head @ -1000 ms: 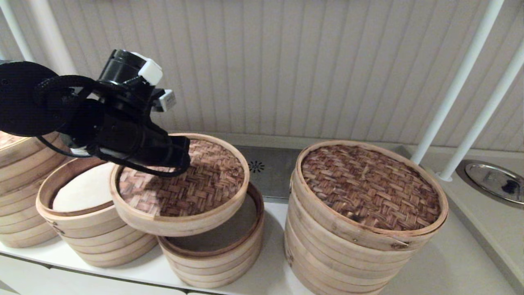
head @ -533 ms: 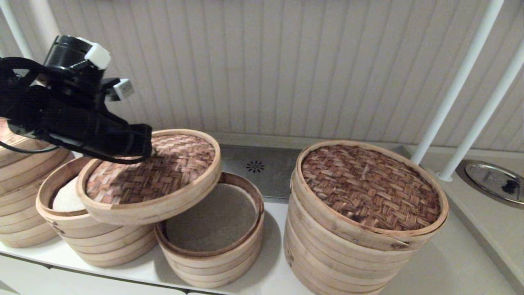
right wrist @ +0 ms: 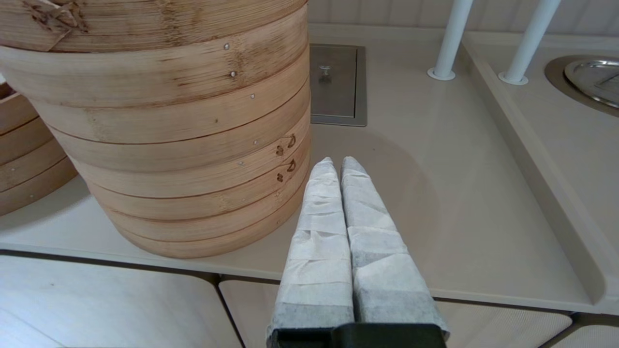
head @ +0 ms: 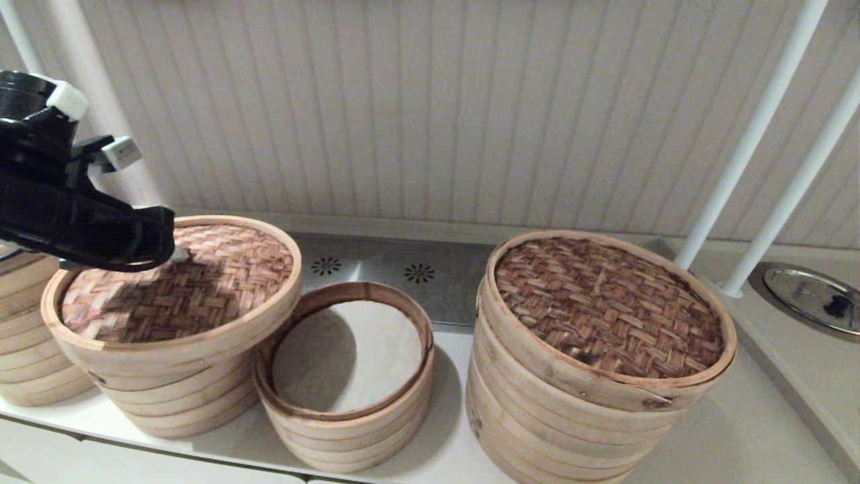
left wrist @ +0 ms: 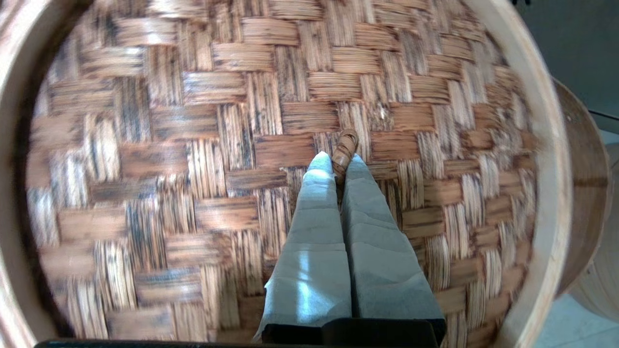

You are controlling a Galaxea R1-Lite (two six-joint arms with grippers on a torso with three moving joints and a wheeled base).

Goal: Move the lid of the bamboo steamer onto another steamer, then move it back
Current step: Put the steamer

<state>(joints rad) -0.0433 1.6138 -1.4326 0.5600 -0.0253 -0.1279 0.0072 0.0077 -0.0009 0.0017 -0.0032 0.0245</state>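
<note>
My left gripper (head: 178, 254) is shut on the small loop handle (left wrist: 344, 150) at the centre of the bamboo steamer lid (head: 201, 282). The lid, with its pinkish-tan weave (left wrist: 193, 145) and pale rim, lies slightly tilted over the taller pale stack (head: 168, 396) at the left. Whether it is fully seated there I cannot tell. Just right of it stands the short, small steamer (head: 346, 417), uncovered, its white cloth liner (head: 356, 349) showing. My right gripper (right wrist: 337, 164) is shut and empty, low by the counter's front edge.
The widest stack (head: 598, 403) with a dark brown woven lid (head: 605, 306) stands at the right, close to my right gripper. Another stack (head: 27, 363) sits at the far left. A metal drain panel (head: 416, 275), two white poles (head: 746, 154) and a round metal cover (head: 813, 296) lie behind.
My left gripper has carried the lid to the left, from above the small steamer to over the taller pale stack. The small steamer's liner is now uncovered.
</note>
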